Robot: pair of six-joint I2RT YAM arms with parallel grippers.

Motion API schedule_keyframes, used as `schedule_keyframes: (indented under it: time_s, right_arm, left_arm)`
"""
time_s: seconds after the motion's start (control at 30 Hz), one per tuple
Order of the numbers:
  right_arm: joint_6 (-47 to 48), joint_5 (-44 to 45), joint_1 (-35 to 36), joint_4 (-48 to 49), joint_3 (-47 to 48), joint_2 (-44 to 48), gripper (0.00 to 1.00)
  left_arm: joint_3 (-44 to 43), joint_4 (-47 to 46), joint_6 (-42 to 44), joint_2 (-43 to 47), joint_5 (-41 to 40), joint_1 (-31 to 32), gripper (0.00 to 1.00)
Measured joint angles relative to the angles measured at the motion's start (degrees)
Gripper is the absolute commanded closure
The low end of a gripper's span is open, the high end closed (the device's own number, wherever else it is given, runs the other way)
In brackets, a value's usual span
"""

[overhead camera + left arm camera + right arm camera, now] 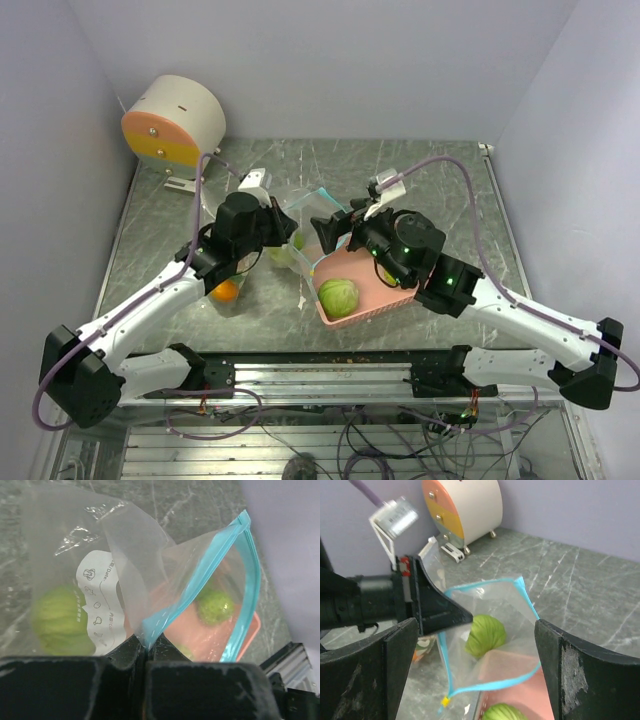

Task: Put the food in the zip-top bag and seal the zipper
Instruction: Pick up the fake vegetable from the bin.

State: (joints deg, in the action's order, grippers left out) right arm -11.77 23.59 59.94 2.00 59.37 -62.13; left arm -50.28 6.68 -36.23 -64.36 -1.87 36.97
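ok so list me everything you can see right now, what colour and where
table: one, grey-green marble, under everything
round drawer box: one, cream with a pink and orange front, far left corner
bags: two, clear, one with a teal mouth edge, mid table, mouth open, the other left of it
tray: one, pink, right of the bag
green balls: three plainly seen, pale green, two in the tray, one inside the bag
orange fruit: one, orange, in the other bag, left of the tray
yellow tab: one, on the bag's teal edge
left fingers: black, shut on the bag's teal edge
right fingers: black, open, facing the bag's mouth, holding nothing
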Motion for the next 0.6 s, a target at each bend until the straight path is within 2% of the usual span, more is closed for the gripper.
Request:
schedule_keyframes:
  time_s: [0.3,0.43,0.6]
  right_arm:
    - [-9.5,9.8,-2.4,-16.4,-0.2,1.6,0.0]
    - [-14.3,8.3,-10.6,-21.7,-3.7,2.1,0.0]
    - [-16.8,2.9,-19.7,-23.3,-8.6,-3.3,0.0]
  left_arm:
    - [-5.5,10.5,6.8,6.4,-9.7,0.0,0.93]
    - [-4.7,13.0,8.5,11.5,-12.3,0.0,0.93]
    - [-2.2,14.0,9.3,13.5,-12.9,0.0,0.93]
